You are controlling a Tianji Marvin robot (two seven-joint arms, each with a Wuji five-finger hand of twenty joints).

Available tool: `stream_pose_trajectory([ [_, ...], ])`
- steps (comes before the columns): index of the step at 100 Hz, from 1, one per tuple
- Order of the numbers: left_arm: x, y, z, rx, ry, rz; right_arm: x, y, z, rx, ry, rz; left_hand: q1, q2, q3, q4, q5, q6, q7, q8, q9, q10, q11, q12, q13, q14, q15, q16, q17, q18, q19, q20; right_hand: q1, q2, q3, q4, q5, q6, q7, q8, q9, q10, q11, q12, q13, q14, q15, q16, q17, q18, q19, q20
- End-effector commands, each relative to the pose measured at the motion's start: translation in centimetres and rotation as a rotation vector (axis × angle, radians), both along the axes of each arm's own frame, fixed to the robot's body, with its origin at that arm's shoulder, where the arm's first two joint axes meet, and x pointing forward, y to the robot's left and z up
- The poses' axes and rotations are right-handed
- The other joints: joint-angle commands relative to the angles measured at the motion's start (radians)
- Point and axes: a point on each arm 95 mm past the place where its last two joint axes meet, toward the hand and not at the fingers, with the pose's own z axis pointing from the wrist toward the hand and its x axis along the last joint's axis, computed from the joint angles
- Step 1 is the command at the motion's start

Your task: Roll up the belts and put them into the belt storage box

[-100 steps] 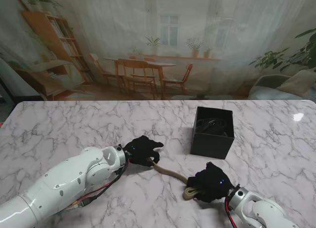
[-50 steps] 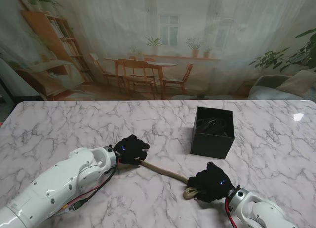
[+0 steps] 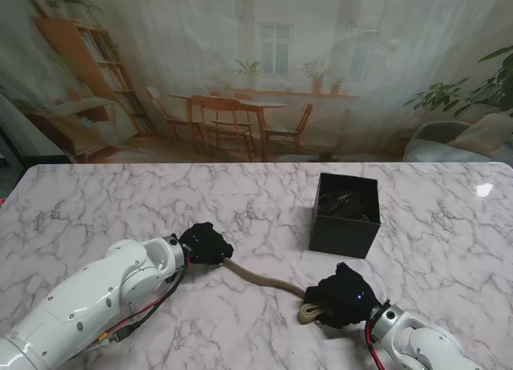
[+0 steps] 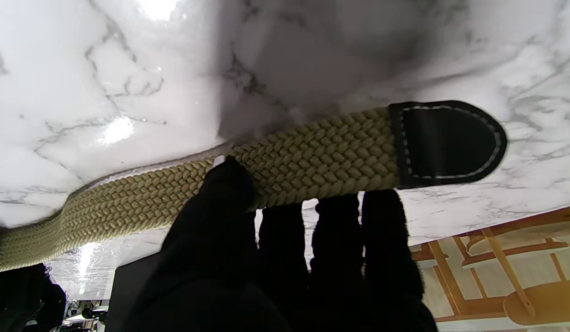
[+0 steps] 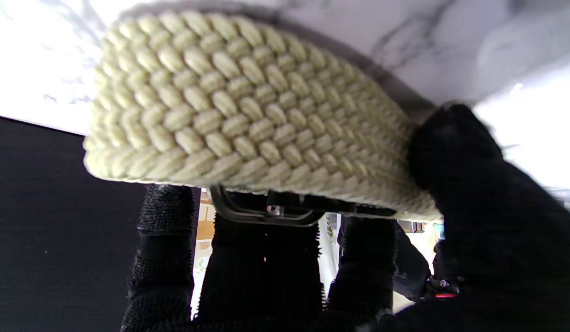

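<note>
- Belt (image 3: 260, 277): woven, tan, lying on the marble table (image 3: 96, 202) between the two hands, with a dark leather tip (image 4: 443, 140) at its left end.
- Left hand (image 3: 203, 243) has drawn leftward over the last second, sliding along the strap toward the tip; its fingers (image 4: 229, 193) are pinched on the weave just short of the leather.
- Strap now shows longer across the table but still curves, so slack is not taken up.
- Right hand (image 3: 341, 294) has not shifted; it is closed around the started coil (image 5: 248, 110), with the buckle (image 5: 266, 212) tucked under.
- Black storage box (image 3: 345, 215) stands far of the right hand, well apart, with something dark already inside, probably another belt.
- Nothing lies between the coil and the box; the long unrolled strap is what remains.
</note>
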Motion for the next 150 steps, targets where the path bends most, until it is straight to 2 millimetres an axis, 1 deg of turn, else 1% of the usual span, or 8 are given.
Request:
stream_pose_trajectory([
  [1, -0.3, 0.3, -1.2, 0.020, 0.032, 0.016, -0.3, 0.0, -0.3, -0.002, 0.009, -0.007, 0.084, -0.007, 0.072, 0.018, 0.096, -0.064, 0.002, -0.068, 0.051, 0.007, 0.018, 0.016, 0.044, 0.037, 0.065, 0.037, 0.050, 0.003, 0.072, 0.034, 0.088, 0.081, 0.069, 0.014, 0.043, -0.095, 0.075, 0.010, 0.040, -0.049, 0.017, 0.001, -0.014, -0.013, -0.046, -0.010, -0.015, 0.018, -0.012, -0.011],
  [40, -0.9, 3.1, -0.8, 0.069, -0.004, 0.081, -0.3, -0.1, -0.5, -0.012, 0.012, -0.030, 0.079, 0.012, 0.107, 0.012, 0.122, -0.083, 0.150, 0.025, 0.048, 0.041, 0.125, 0.070, 0.101, 0.107, 0.187, 0.142, 0.134, -0.004, 0.145, 0.042, 0.064, 0.089, 0.052, 0.020, 0.020, -0.083, 0.062, 0.003, 0.004, -0.031, -0.003, -0.018, -0.083, 0.013, -0.093, -0.036, -0.048, 0.023, -0.031, -0.014],
  [66, -1.7, 5.2, -0.7, 0.090, -0.020, 0.116, -0.1, 0.0, -0.5, -0.005, 0.012, -0.045, 0.081, 0.019, 0.107, 0.011, 0.111, -0.078, 0.154, 0.042, 0.035, 0.043, 0.132, 0.082, 0.088, 0.092, 0.195, 0.153, 0.119, -0.006, 0.137, 0.041, 0.071, 0.086, 0.055, 0.023, 0.001, -0.061, 0.052, 0.000, 0.009, -0.029, 0.010, -0.018, -0.065, 0.024, -0.085, -0.042, -0.045, 0.031, -0.030, -0.012],
  [84, -1.9, 5.4, -0.8, 0.088, -0.016, 0.117, 0.0, 0.0, -0.6, -0.011, 0.008, -0.051, 0.080, 0.022, 0.104, 0.013, 0.105, -0.076, 0.146, 0.036, 0.031, 0.038, 0.132, 0.081, 0.084, 0.085, 0.191, 0.152, 0.113, -0.010, 0.128, 0.038, 0.045, 0.077, 0.128, 0.060, -0.160, 0.115, -0.250, 0.097, 0.066, -0.047, 0.062, 0.008, 0.001, 0.002, -0.059, -0.034, -0.009, 0.022, -0.019, -0.021],
  [98, -2.1, 5.5, -0.8, 0.085, -0.015, 0.122, 0.0, 0.1, -0.6, -0.013, 0.010, -0.060, 0.080, 0.024, 0.102, 0.014, 0.101, -0.073, 0.142, 0.031, 0.028, 0.038, 0.131, 0.078, 0.081, 0.082, 0.187, 0.151, 0.111, -0.011, 0.123, 0.037, 0.041, 0.057, 0.142, 0.059, -0.299, 0.311, -0.279, 0.074, 0.096, -0.056, 0.108, 0.026, 0.022, -0.010, -0.043, -0.024, 0.006, 0.015, -0.015, -0.023],
  [123, -2.4, 5.6, -0.8, 0.089, -0.011, 0.123, 0.1, 0.3, -0.9, -0.014, 0.011, -0.076, 0.080, 0.024, 0.100, 0.016, 0.100, -0.072, 0.141, 0.026, 0.028, 0.038, 0.132, 0.073, 0.084, 0.079, 0.181, 0.147, 0.109, -0.008, 0.115, 0.035, 0.046, 0.051, 0.155, 0.052, -0.534, 0.444, -0.253, 0.004, 0.119, -0.083, 0.217, -0.062, 0.059, -0.020, -0.023, -0.011, 0.023, 0.014, -0.003, -0.033],
  [135, -2.5, 5.6, -0.8, 0.091, -0.009, 0.123, 0.1, 0.5, -1.0, -0.015, 0.017, -0.099, 0.080, 0.024, 0.100, 0.016, 0.099, -0.072, 0.141, 0.024, 0.028, 0.037, 0.132, 0.071, 0.084, 0.079, 0.179, 0.146, 0.109, -0.007, 0.112, 0.034, 0.039, 0.088, 0.161, 0.092, -0.441, 0.566, -0.225, -0.002, 0.163, -0.069, 0.247, -0.088, 0.082, -0.013, -0.016, -0.010, 0.045, 0.005, 0.010, -0.036],
  [150, -2.6, 5.7, -0.7, 0.090, -0.005, 0.128, 0.2, 0.7, -1.3, -0.025, 0.028, -0.126, 0.080, 0.027, 0.100, 0.017, 0.094, -0.066, 0.134, 0.018, 0.023, 0.039, 0.131, 0.068, 0.079, 0.078, 0.173, 0.143, 0.104, -0.006, 0.108, 0.032, 0.060, 0.112, 0.164, 0.153, -0.166, 0.508, -0.180, 0.033, 0.259, -0.043, 0.244, -0.093, 0.131, -0.011, 0.008, -0.003, 0.086, -0.008, 0.036, -0.042],
])
